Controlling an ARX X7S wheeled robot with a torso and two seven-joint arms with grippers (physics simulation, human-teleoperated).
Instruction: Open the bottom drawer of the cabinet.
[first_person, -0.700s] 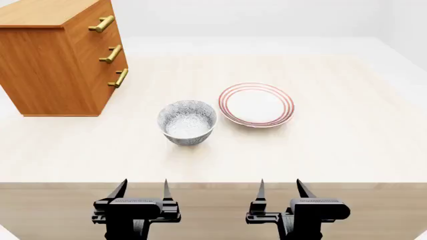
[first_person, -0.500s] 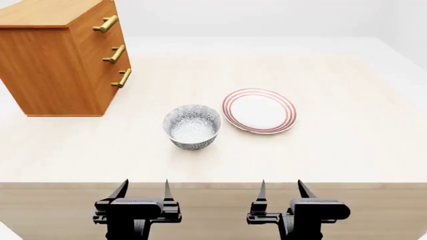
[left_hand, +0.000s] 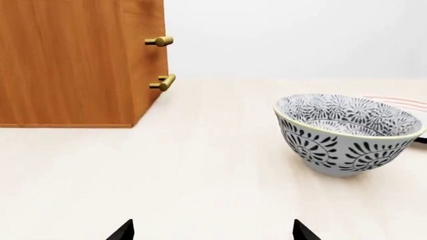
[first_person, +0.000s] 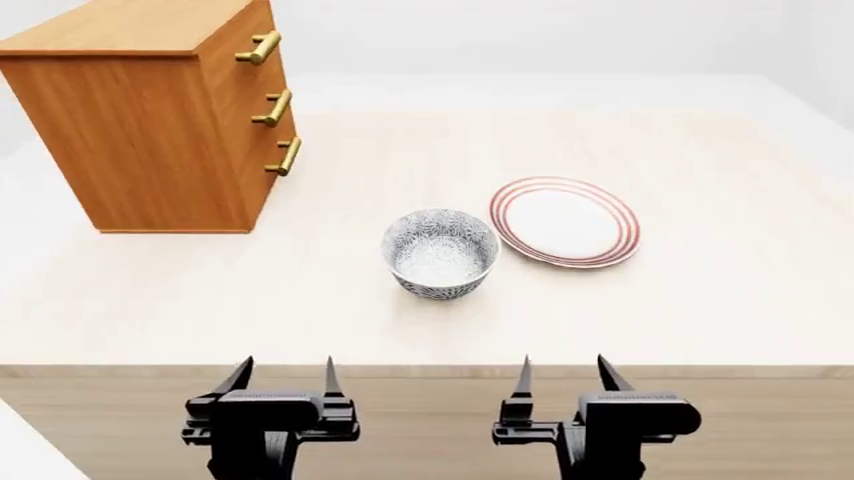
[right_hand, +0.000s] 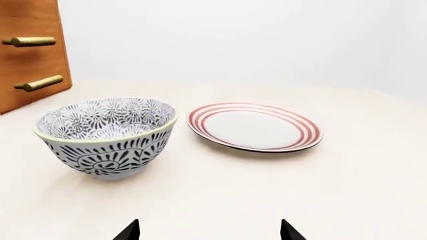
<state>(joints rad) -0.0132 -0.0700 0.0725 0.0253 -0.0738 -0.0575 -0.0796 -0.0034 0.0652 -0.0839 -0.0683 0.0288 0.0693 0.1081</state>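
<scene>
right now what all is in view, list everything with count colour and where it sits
cabinet: 1, orange-brown wood, far left of the table, its handled front facing toward the right
drawers: 3, stacked in the cabinet, all shut; bottom drawer lowest
bar handles: 3, gold, one per drawer; lowest one nearest the tabletop
bowl: 1, white with dark pattern, mid-table, upright, looks empty
plate: 1, white with red rings, right of the bowl, close beside it
table: 1, pale wood, under everything
left gripper: 1, black, at the near table edge, open, holding nothing
right gripper: 1, black, at the near table edge, open, holding nothing
</scene>
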